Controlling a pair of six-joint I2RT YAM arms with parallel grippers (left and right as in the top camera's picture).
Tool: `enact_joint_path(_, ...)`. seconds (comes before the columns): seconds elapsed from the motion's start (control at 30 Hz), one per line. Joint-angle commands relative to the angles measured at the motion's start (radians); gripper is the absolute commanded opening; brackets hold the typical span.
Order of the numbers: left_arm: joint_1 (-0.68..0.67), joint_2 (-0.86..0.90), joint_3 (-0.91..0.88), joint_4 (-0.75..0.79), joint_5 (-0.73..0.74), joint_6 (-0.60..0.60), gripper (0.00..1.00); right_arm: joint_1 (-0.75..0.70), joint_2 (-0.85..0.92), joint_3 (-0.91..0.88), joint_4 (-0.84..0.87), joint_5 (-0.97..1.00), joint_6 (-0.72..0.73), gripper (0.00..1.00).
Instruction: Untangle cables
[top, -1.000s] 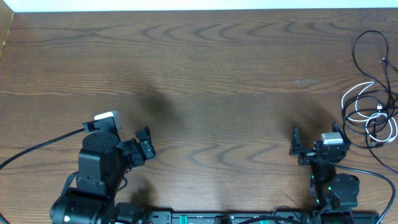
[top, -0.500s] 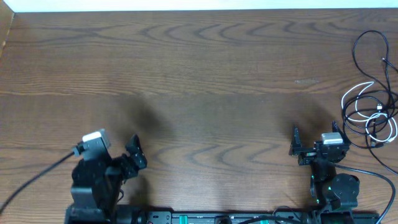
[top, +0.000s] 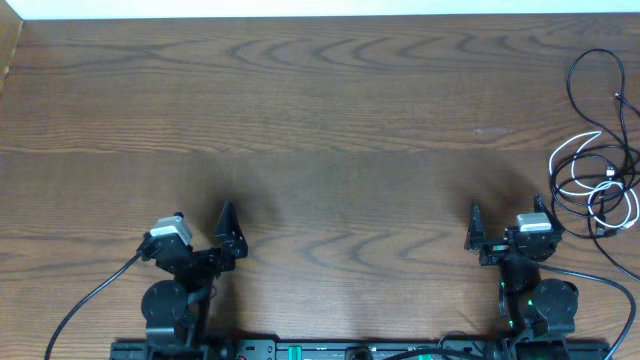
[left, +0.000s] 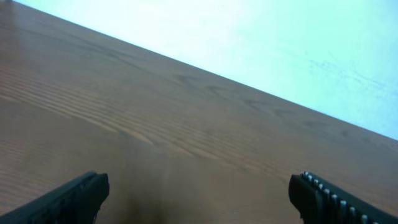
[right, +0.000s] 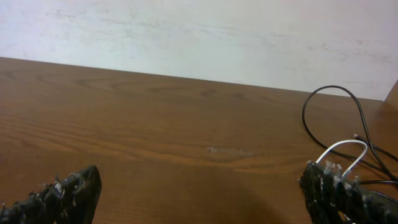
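Black and white strands make up the cables (top: 596, 180), a loose heap of overlapping loops at the table's far right edge, with one black loop reaching up toward the back corner and a white cord (top: 575, 142) curling through the middle. They seem to lie there simply as dropped; no finger touches them and the loops cross one another, so the untangling looks not yet begun. Some loops run off the frame's right side, so how close they come to the table's edge cannot be told. The right gripper (top: 506, 215) sits nearest, just beside the heap and well above the wood, its fingers spread wide and empty; its wrist view shows the cords off to the right of its open jaws, not between them. The left gripper (top: 205, 225) is well apart on the other side, near the front edge, likewise spread wide and holding nothing, still moving, clear of the work. Between and beyond the arms the brown table (top: 330, 120) is bare grain up to the pale wall (right: 186, 31), which gives ample room to drag cords leftward and lay them out singly.
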Motion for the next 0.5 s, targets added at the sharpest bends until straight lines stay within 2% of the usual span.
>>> enact_joint_path(0.0, 0.005, -0.011, -0.09, 0.182, 0.017, 0.017, 0.98, 0.006, -0.006, -0.001, -0.005, -0.006, -0.013, 0.99)
enact_joint_path(0.13, 0.005, -0.011, -0.193, 0.388, 0.018, 0.017, 0.98, 0.006, -0.006, -0.001, -0.005, -0.006, -0.013, 0.99)
enact_joint_path(0.2, 0.005, -0.011, -0.198, 0.399, 0.024, 0.04, 0.98, 0.006, -0.006, -0.001, -0.005, -0.006, -0.013, 0.99)
enact_joint_path(0.33, 0.005, -0.011, -0.198, 0.373, 0.032, 0.093, 0.98, 0.006, -0.006, -0.001, -0.005, -0.006, -0.013, 0.99)
enact_joint_path(0.47, 0.005, -0.011, -0.198, 0.217, 0.05, 0.091, 0.98, 0.006, -0.006, -0.001, -0.005, -0.006, -0.013, 0.99)
